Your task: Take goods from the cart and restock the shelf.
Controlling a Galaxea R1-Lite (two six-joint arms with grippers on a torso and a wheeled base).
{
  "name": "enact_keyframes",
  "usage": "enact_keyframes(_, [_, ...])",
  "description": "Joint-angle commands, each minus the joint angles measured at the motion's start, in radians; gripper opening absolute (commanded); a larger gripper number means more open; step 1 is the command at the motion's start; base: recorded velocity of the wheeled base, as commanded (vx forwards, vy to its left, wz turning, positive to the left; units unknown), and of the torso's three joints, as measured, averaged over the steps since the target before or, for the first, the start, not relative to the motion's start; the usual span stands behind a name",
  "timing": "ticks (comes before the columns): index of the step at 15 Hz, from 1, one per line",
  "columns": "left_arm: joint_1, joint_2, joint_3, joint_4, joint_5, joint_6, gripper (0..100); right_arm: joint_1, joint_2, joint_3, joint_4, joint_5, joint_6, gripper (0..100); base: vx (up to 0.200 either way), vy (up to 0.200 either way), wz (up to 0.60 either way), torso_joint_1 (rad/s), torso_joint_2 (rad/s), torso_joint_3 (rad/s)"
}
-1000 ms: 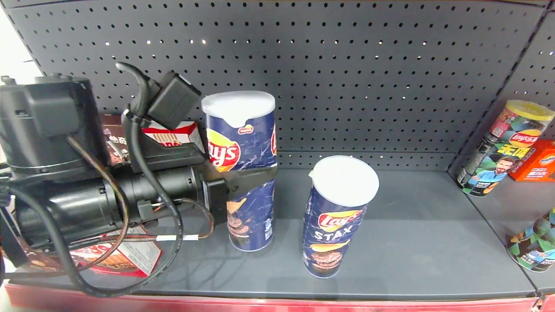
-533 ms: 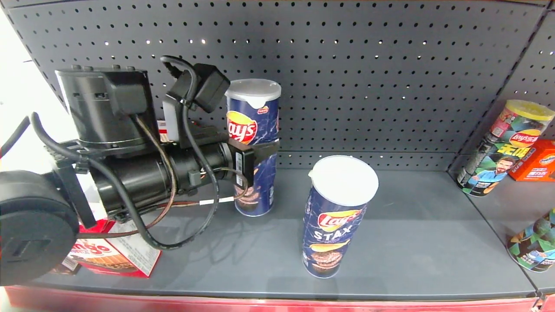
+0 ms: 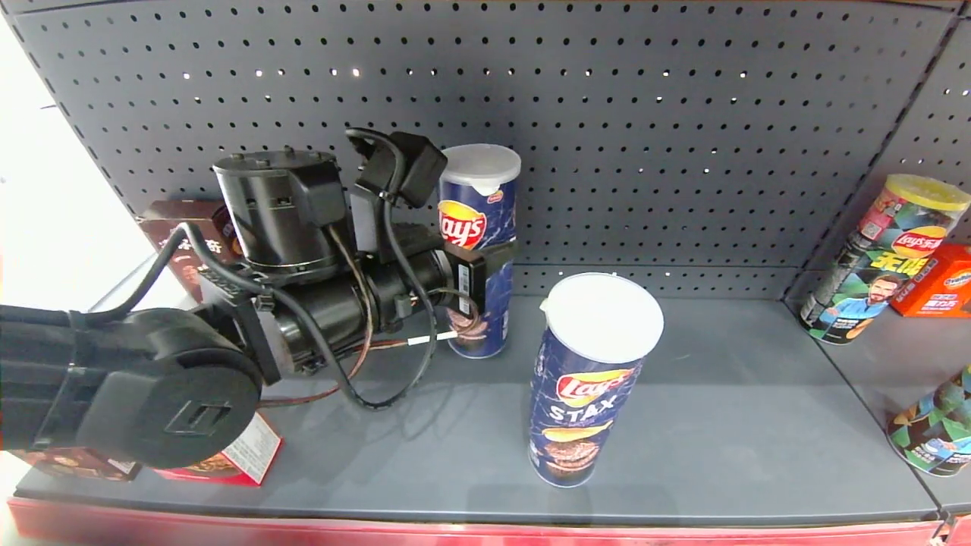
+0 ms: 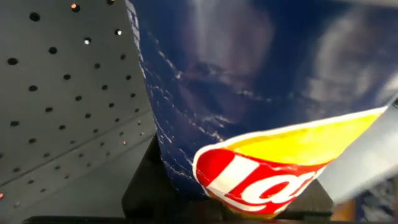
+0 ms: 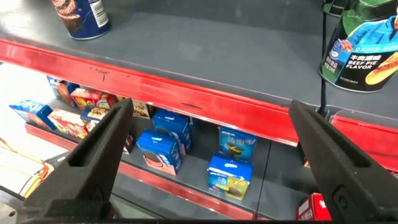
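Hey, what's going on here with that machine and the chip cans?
A robot is stocking a grey shelf. Its left pincer is clamped on a navy chip can, upright at the back by the pegboard wall. A second matching can stands free nearer the front. The right pincer hangs open lower down, before the shelf's red edge.

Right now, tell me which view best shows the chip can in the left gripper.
Head view: the chip can is seen whole and upright, lid to base, with the left gripper shut around its middle. The left wrist view gives a close patch of its blue wall.
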Motion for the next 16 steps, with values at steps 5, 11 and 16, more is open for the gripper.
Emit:
enact_keyframes(5, [0.003,0.123,-0.057,-0.073,-0.001,-0.005,0,0.0,0.001,0.0,-0.001,0.0,0.0,100,0.0,0.0,0.0,0.0,0.0,0.0])
enact_keyframes(11, [-0.006,0.183,-0.125,-0.073,-0.001,-0.008,0,0.0,0.001,0.0,-0.001,0.0,0.0,100,0.0,0.0,0.0,0.0,0.0,0.0])
enact_keyframes(16, [-0.016,0.222,-0.169,-0.074,-0.001,-0.009,0,0.0,0.001,0.0,-0.001,0.0,0.0,100,0.0,0.0,0.0,0.0,0.0,0.0])
